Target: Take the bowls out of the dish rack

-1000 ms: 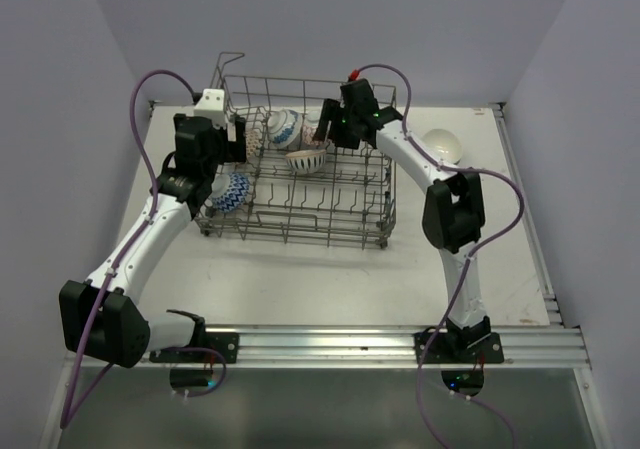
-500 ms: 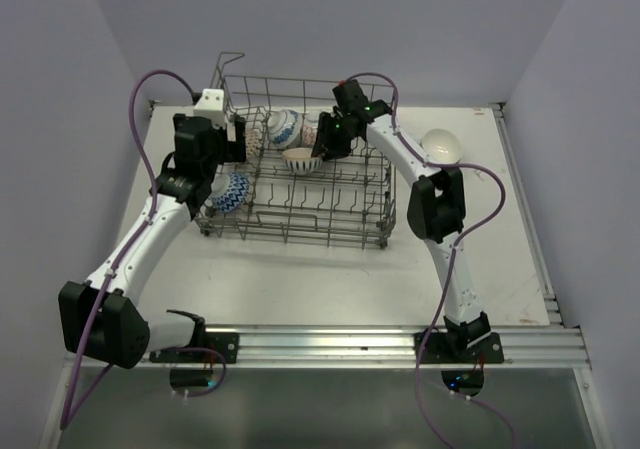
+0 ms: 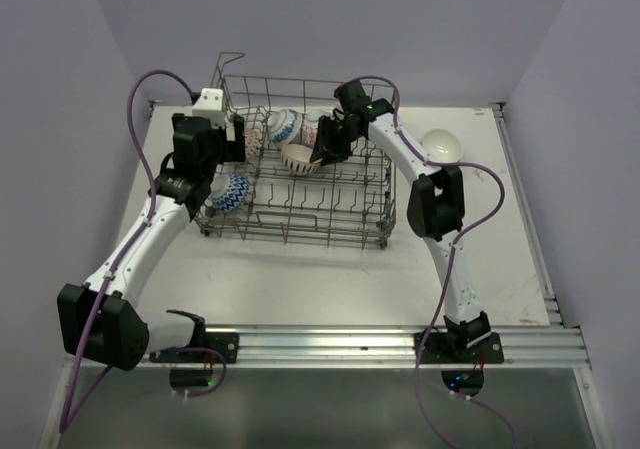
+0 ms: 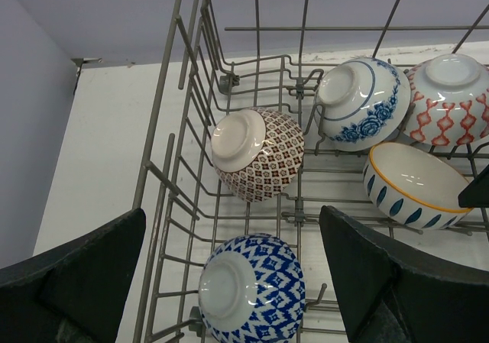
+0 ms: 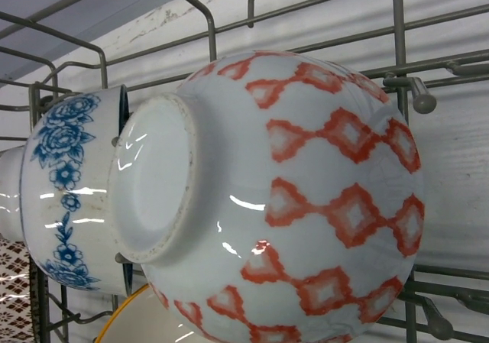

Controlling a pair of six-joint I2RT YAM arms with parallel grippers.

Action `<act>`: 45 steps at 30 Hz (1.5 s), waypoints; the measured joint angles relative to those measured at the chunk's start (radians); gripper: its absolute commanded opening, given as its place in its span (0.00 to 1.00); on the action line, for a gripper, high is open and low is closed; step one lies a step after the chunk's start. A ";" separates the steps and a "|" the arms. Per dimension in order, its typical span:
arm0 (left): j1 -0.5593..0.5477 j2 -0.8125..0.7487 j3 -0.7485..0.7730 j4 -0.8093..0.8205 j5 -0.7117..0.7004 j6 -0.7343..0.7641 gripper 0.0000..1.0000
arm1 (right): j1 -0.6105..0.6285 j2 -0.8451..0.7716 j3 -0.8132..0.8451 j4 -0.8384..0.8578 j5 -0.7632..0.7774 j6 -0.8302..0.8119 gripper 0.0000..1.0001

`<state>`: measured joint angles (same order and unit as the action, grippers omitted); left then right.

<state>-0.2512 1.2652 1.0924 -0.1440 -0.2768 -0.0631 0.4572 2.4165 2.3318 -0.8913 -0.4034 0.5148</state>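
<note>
While the right arm arches from its base toward 11 o'clock, the right gripper dips into the dish rack beside the yellow-rimmed bowl; whether it grips, I cannot tell. The left gripper hovers at 9 o'clock, jaws spread wide, holding nothing.

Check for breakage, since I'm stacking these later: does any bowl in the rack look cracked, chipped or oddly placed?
No cracks or chips show. Only the yellow-rimmed bowl stands out: it lies tilted, mouth up, on the rack wires, while the other bowls show their feet.
</note>
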 measured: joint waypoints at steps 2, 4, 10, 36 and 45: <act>0.000 0.000 0.000 0.000 0.000 0.000 1.00 | 0.000 0.004 -0.007 0.002 -0.004 -0.003 0.48; 0.000 0.000 0.000 0.000 0.000 0.000 1.00 | 0.000 0.004 -0.015 0.004 -0.004 -0.004 0.51; 0.000 0.000 0.000 0.000 0.000 0.000 1.00 | 0.000 0.006 -0.017 0.005 -0.003 -0.009 0.52; 0.000 0.000 0.000 -0.001 0.000 -0.001 1.00 | -0.006 0.025 -0.104 0.113 -0.008 0.088 0.00; 0.000 0.000 0.000 -0.002 0.000 -0.001 1.00 | -0.007 0.025 -0.093 0.107 -0.016 0.089 0.00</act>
<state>-0.2512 1.2648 1.0924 -0.1455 -0.2764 -0.0639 0.4500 2.4413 2.2383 -0.7841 -0.4198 0.6033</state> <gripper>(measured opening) 0.997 0.165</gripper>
